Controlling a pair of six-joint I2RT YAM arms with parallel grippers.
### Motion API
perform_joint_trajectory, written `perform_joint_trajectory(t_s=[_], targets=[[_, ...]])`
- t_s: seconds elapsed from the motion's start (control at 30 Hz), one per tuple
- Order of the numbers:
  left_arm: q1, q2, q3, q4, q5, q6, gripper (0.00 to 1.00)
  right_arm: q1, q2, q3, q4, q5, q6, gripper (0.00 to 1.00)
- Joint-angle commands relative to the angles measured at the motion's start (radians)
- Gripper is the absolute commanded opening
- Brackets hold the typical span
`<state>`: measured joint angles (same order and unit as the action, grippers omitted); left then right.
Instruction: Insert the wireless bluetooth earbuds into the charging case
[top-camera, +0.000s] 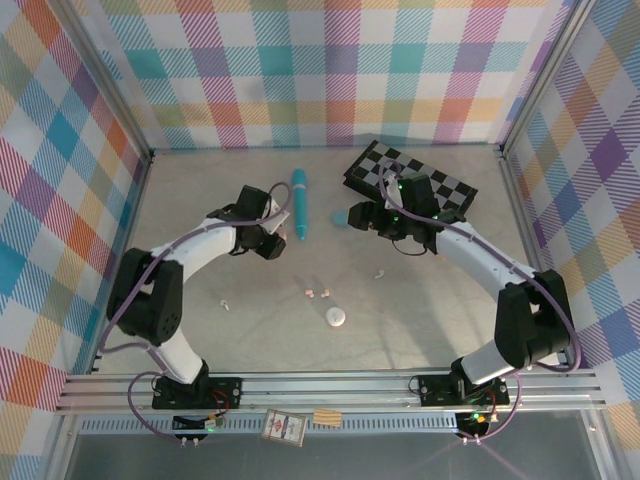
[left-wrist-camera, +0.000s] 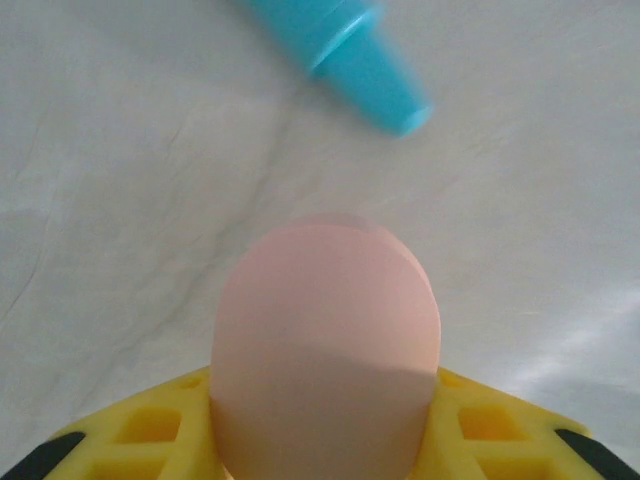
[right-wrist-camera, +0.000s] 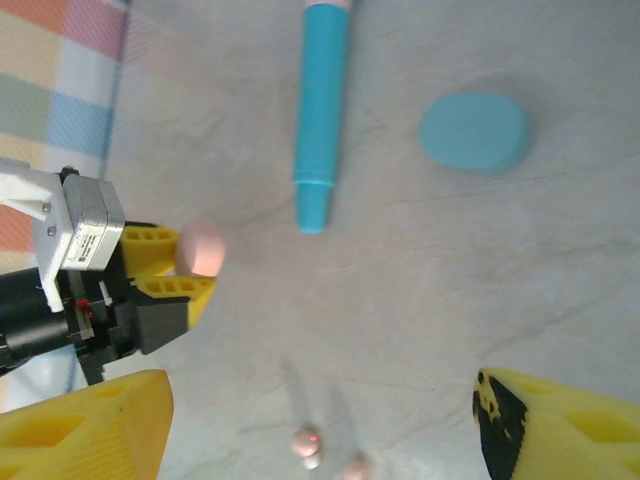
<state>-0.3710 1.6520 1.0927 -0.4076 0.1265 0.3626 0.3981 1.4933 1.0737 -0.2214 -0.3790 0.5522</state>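
Observation:
My left gripper (top-camera: 272, 240) is shut on a pink oval charging case (left-wrist-camera: 325, 340), whose sides sit between the yellow fingers (left-wrist-camera: 150, 425). The same grip appears in the right wrist view, with the pink case (right-wrist-camera: 203, 248) at the left just above the table. My right gripper (right-wrist-camera: 320, 400) is open and hovers with nothing between its fingers. Below it lie two pink earbuds (right-wrist-camera: 308, 442), which sit mid-table in the top view (top-camera: 316, 293). A light blue case (right-wrist-camera: 473, 132) lies closed beside the right gripper (top-camera: 365, 216). A white case (top-camera: 337, 318) lies near the front, with white earbuds (top-camera: 380, 273) apart from it.
A long teal pen (top-camera: 299, 203) lies between the two grippers, its tip close in front of the left one (left-wrist-camera: 370, 70). A black-and-white checkerboard (top-camera: 410, 180) lies at the back right under the right arm. Plaid walls enclose the table.

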Motion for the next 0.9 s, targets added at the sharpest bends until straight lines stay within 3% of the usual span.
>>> perform_joint_trajectory(t_s=[0.0,0.17,0.3,0.5,0.87], targets=[[-0.027,-0.083,-0.062,0.140,0.178,0.027,0.35,-0.005,-0.041,-0.019,0.016,-0.147,0.034,0.78],[-0.119,-0.164,-0.145,0.274,0.248,0.146,0.34,-0.005,-0.067,-0.024,0.005,-0.243,0.054,0.78],[-0.153,-0.209,-0.185,0.395,0.292,0.134,0.31,-0.005,-0.053,-0.040,0.023,-0.342,0.062,0.76],[-0.209,-0.239,-0.190,0.415,0.311,0.186,0.30,-0.002,-0.030,-0.061,0.039,-0.459,0.072,0.74],[-0.268,-0.249,-0.144,0.358,0.291,0.238,0.29,0.032,0.015,-0.035,0.045,-0.494,0.078,0.63]])
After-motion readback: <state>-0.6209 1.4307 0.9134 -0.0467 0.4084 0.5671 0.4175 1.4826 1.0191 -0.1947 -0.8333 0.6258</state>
